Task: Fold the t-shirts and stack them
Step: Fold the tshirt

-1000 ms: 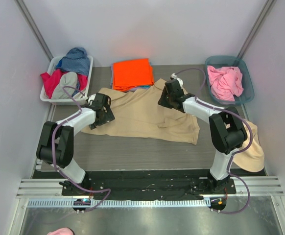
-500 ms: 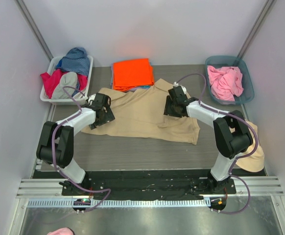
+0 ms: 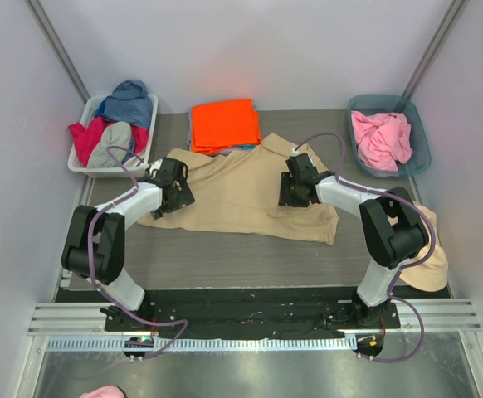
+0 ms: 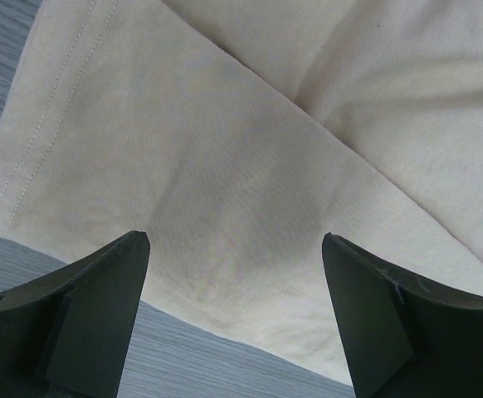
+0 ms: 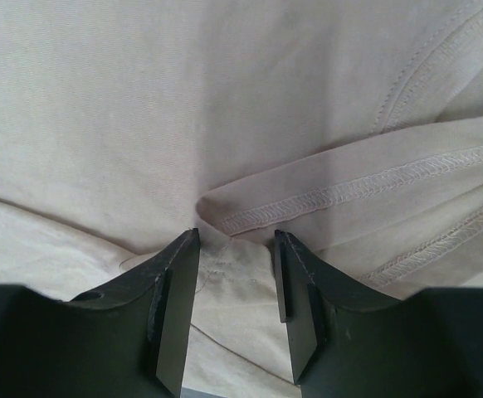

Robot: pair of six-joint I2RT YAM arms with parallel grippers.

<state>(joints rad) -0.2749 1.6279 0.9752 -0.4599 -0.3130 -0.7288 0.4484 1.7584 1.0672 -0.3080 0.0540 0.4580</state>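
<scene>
A tan t-shirt [image 3: 233, 195] lies spread and partly folded across the middle of the table. My left gripper [image 3: 173, 191] hovers over its left edge, wide open with nothing between the fingers; the left wrist view shows the cloth's edge [image 4: 250, 166] below the left gripper [image 4: 235, 239]. My right gripper [image 3: 290, 192] is down on the shirt's right part. In the right wrist view the right gripper [image 5: 236, 234] stands partly open, with a stitched hem fold [image 5: 349, 191] just past its tips. A folded orange t-shirt [image 3: 223, 124] lies at the back. A crumpled pink one [image 3: 381, 139] fills a bin.
A white bin [image 3: 82, 162] of mixed clothes stands at the back left and a teal bin [image 3: 421, 141] at the back right. More tan cloth [image 3: 431, 261] lies at the table's right edge. Grey tabletop [image 3: 225, 257] shows in front of the shirt.
My right gripper has come from the shirt's back edge toward the near side, and its jaws stand wider than before. The left arm has not moved.
</scene>
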